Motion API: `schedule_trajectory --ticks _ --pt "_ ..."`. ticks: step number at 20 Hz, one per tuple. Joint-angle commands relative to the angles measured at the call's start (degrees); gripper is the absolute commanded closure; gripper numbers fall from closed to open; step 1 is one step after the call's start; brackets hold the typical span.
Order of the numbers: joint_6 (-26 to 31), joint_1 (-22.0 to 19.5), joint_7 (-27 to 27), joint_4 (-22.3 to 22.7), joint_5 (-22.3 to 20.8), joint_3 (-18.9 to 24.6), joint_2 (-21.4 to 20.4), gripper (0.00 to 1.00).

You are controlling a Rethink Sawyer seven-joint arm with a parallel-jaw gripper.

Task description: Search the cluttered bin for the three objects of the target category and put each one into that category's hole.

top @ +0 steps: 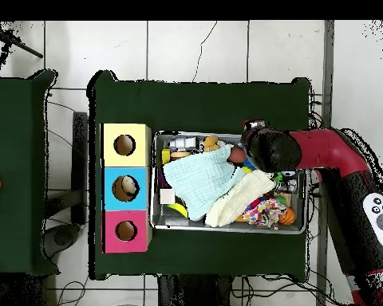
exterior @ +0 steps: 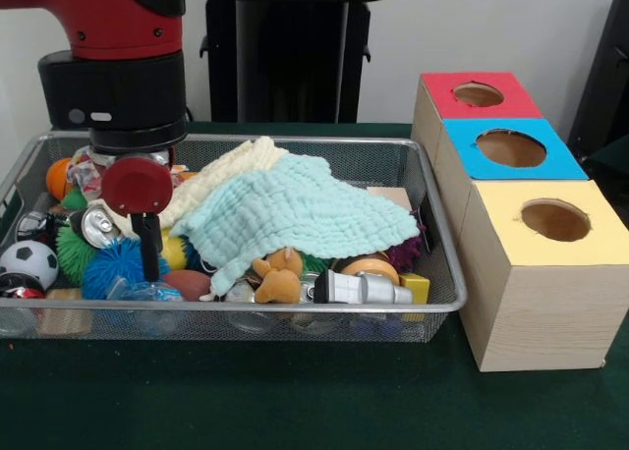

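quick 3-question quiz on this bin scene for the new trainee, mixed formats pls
1. True or false: the light blue cloth lies on top of the toys in the wire bin.
2. Which box is nearest the front camera? A) red box B) blue box C) yellow box
3. Fill in: the gripper hangs over the ___ spiky ball.

Key: 1 true; 2 C; 3 blue.

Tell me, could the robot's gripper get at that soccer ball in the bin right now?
Probably yes. The soccer ball lies uncovered at the bin's end, clear of both cloths, and the gripper hangs close beside it over the blue spiky ball.
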Motion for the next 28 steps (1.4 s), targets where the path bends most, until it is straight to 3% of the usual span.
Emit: schedule_trajectory --ticks 1,17,28 --pt "1.0 -0.2 -4.4 2.1 -2.0 -1.6 1.1 0.0" --pt "-2.5 -0.5 -4.2 0.3 -4.1 -2.3 7.6 0.0" --pt "0.3 -1.1 -9.3 -3.6 -3.9 -0.9 10.1 0.0"
